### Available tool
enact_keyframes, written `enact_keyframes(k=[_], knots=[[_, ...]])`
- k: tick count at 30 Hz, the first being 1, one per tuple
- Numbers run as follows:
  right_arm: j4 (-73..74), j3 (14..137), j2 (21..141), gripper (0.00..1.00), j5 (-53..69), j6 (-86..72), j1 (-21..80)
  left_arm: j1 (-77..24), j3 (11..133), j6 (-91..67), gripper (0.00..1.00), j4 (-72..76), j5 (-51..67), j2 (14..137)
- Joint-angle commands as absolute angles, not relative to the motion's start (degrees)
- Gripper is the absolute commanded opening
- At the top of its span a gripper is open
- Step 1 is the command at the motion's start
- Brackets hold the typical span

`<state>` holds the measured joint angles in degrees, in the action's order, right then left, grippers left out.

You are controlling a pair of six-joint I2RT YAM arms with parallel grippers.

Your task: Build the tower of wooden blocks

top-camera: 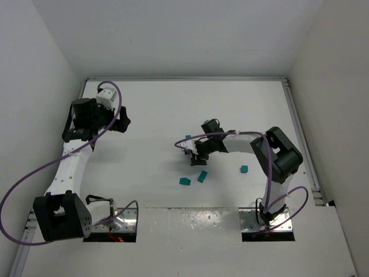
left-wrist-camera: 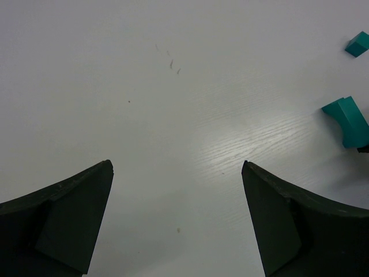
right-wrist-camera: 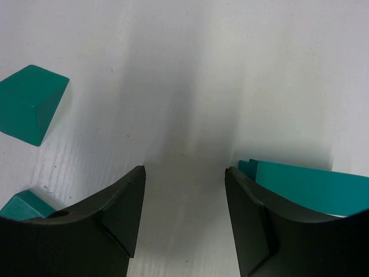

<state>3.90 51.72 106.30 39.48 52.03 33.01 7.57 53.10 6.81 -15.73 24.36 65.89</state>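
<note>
Right fingers (right-wrist-camera: pixel 109 231) are parted, empty; left fingers (left-wrist-camera: pixel 63 219) are spread wide, empty. Pickup is judged, tentatively, not yet made; bar (right-wrist-camera: pixel 311 184) just outside must be straddled next.

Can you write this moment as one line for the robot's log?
left tool: open, empty | right tool: open, empty, blocks on both sides | tower: none seen

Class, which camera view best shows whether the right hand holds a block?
The right wrist view: the right hand stands open, only table between its fingers. The top view shows a small dark shape; the left wrist view hardly shows it.
</note>
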Motion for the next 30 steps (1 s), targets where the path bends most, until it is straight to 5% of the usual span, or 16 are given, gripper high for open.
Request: enact_keyframes(k=[1,15,18,22,27,30], knots=[[5.45,51.77,106.44,0.58,38.50,52.82,32.61,7.12,55.37,6.24,1.00,-13.97,25.22,66.44],[8.52,48.70,101.88,0.53,41.91,56.86,32.61,7.12,55.90,7.29,1.00,-13.97,26.98,66.45],[10.63,46.67,99.24,0.47,42.97,57.57,32.43,7.12,55.90,8.78,0.92,-15.29,28.64,65.92],[12.48,44.48,94.93,0.23,43.07,51.37,32.43,4.31,54.15,11.25,0.77,-18.54,31.99,64.08],[11.69,44.21,90.45,0.02,36.66,29.42,30.33,-2.63,53.61,0.57,0.42,-24.60,27.08,66.18],[13.52,46.58,88.95,0.00,28.85,16.55,28.48,-6.14,51.60,-4.11,0.42,-23.48,23.22,66.71]])
